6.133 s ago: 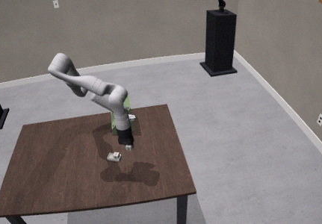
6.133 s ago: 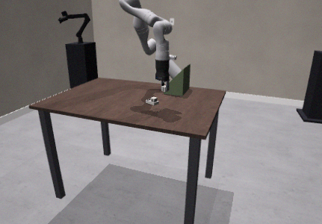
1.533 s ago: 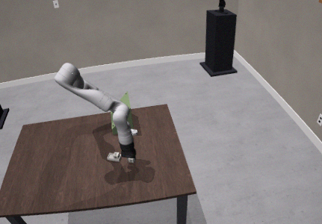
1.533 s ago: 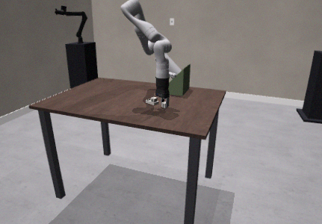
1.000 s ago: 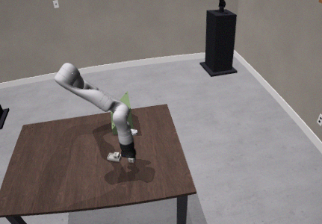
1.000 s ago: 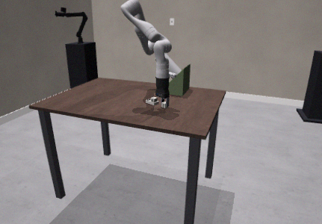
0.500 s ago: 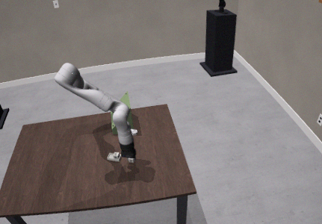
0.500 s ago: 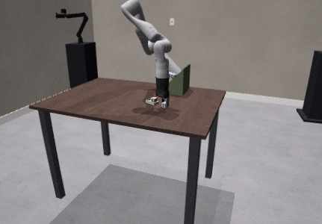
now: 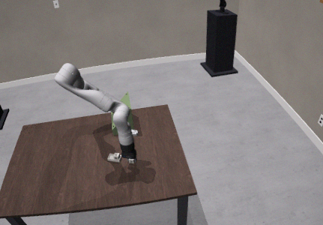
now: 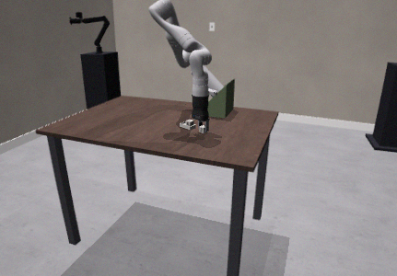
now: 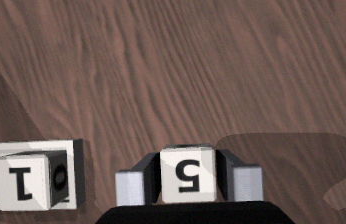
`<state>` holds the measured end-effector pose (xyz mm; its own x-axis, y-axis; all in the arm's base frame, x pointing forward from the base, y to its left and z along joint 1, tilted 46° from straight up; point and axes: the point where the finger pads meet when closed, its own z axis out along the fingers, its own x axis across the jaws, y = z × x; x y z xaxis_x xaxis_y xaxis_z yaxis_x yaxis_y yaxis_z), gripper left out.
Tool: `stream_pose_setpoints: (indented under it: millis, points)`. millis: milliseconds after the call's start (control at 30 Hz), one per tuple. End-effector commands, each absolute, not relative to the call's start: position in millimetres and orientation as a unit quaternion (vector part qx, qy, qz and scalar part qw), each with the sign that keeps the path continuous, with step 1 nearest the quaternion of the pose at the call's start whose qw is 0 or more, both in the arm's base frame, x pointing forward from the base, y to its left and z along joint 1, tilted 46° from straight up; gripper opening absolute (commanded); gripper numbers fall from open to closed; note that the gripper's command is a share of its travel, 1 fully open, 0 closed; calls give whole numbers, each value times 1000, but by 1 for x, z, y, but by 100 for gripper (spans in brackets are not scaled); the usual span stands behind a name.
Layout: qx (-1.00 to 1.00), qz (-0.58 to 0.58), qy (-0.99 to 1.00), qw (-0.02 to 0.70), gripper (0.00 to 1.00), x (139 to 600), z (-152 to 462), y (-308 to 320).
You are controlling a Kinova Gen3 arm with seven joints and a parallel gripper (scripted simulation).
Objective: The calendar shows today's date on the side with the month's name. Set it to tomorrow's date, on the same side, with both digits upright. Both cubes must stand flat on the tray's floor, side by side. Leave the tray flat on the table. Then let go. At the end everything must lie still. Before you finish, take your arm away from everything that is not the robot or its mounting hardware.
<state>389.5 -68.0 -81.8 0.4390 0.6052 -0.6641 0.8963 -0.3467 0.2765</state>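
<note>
The tray (image 9: 110, 159) (image 10: 183, 126) (image 11: 78, 175) lies on the table; in the wrist view it is cut off at the left edge. One white cube (image 9: 117, 155) (image 10: 190, 122) (image 11: 21, 182) is in the tray, with a 1 on its top and a 0 on its side towards my gripper. The other white cube (image 9: 132, 160) (image 10: 202, 129) (image 11: 188, 175) is outside the tray and shows a 5, upside down in the wrist view. My gripper (image 9: 131, 160) (image 10: 204, 126) (image 11: 188, 168) is open around this cube, one finger on either side. The month's name is not readable.
A green upright panel (image 9: 127, 99) (image 10: 227, 98) stands behind the arm at the back of the table. A small white thing near it is part of the robot, above the table. The tray is close beside my gripper, to the left in the wrist view.
</note>
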Motion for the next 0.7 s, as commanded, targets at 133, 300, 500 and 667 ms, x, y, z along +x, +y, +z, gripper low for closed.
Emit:
stream_pose_setpoints:
  millis: [133, 300, 500, 667]
  points:
    - [787, -230, 477, 315, 81, 390, -82, -67]
    - [787, -230, 477, 315, 87, 390, -82, -67]
    - [787, -230, 477, 315, 87, 390, -82, -67]
    - [787, -230, 477, 315, 87, 390, -81, -67]
